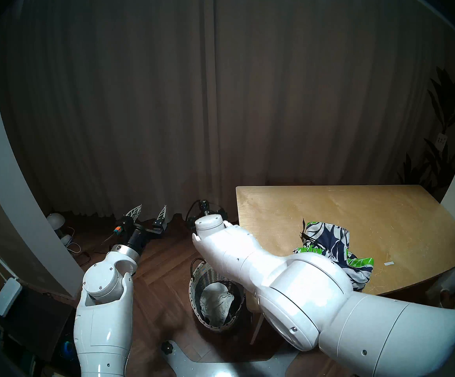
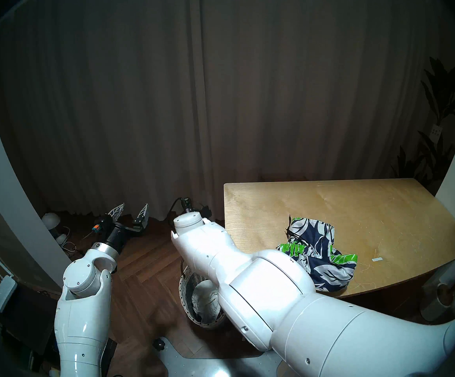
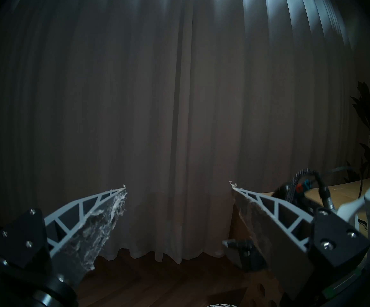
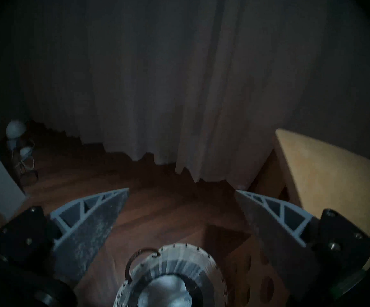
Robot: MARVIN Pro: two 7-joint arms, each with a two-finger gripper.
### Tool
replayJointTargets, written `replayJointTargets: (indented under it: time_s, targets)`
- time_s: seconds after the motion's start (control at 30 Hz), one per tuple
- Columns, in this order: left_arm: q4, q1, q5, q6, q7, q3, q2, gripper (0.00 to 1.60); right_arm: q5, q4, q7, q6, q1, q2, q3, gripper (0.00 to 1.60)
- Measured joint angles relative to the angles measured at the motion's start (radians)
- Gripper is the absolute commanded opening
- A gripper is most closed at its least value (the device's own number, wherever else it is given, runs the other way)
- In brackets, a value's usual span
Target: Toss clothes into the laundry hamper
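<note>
The leaf-print garment [image 1: 329, 240] [image 2: 316, 248], navy and white with green patches, lies crumpled on the wooden table's near part, partly behind my right arm. The striped woven hamper [image 1: 193, 284] [image 2: 184, 292] stands on the floor by the table's left leg. The white garment [image 1: 216, 300] [image 4: 164, 293] lies inside it. I cannot make out the black garment. My right gripper [image 4: 183, 190] is open and empty, above the hamper [image 4: 179, 262]; in the head views its wrist hides its fingers. My left gripper [image 1: 151, 207] [image 3: 177, 184] is open and empty, raised over the floor to the left.
The table [image 1: 370, 205] fills the right side. A curtain [image 1: 221, 96] hangs behind. A dome lamp with cables [image 1: 56, 221] sits on the floor far left, a router [image 1: 7, 294] nearer. A pale cylindrical bin [image 2: 435, 300] stands under the table's right end. A plant [image 1: 444, 123] stands behind it.
</note>
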Motion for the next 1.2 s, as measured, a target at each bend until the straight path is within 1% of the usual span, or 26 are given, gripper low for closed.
replayJointTargets:
  time_s: [0.17, 0.23, 0.27, 0.4, 0.53, 0.6, 0.67, 0.7, 0.97, 1.2]
  targets:
    - [-0.008, -0.007, 0.001, 0.000, -0.004, 0.010, 0.000, 1.60, 0.006, -0.051, -0.034, -0.047, 0.039, 0.039, 0.029, 1.60]
    - [-0.017, -0.011, 0.001, -0.001, -0.008, 0.019, 0.000, 1.60, 0.007, -0.063, -0.063, -0.064, 0.057, 0.066, 0.053, 1.60]
    - [-0.024, -0.015, 0.000, -0.001, -0.012, 0.026, -0.001, 1.60, 0.007, -0.064, -0.087, -0.074, 0.068, 0.087, 0.076, 1.60]
    - [-0.042, -0.022, -0.003, -0.001, -0.023, 0.051, -0.006, 1.60, 0.002, -0.061, -0.142, -0.093, 0.084, 0.130, 0.125, 1.60]
    - [-0.060, -0.028, -0.005, -0.001, -0.038, 0.089, -0.014, 1.60, -0.005, -0.054, -0.191, -0.109, 0.095, 0.172, 0.173, 1.60]
    - [-0.073, -0.032, -0.006, -0.001, -0.051, 0.124, -0.020, 1.60, -0.010, -0.048, -0.222, -0.121, 0.102, 0.204, 0.207, 1.60]
    - [-0.080, -0.034, -0.006, -0.001, -0.059, 0.144, -0.024, 1.60, -0.013, -0.046, -0.239, -0.127, 0.105, 0.221, 0.225, 1.60]
    - [-0.088, -0.036, -0.006, 0.000, -0.068, 0.166, -0.028, 1.60, -0.017, -0.045, -0.255, -0.135, 0.107, 0.240, 0.242, 1.60]
    - [-0.120, -0.045, -0.005, 0.002, -0.106, 0.266, -0.043, 1.60, -0.037, -0.047, -0.325, -0.175, 0.126, 0.329, 0.325, 1.60]
    - [-0.135, -0.050, 0.006, 0.014, -0.133, 0.332, -0.047, 1.60, -0.065, -0.066, -0.376, -0.216, 0.147, 0.406, 0.384, 1.60]
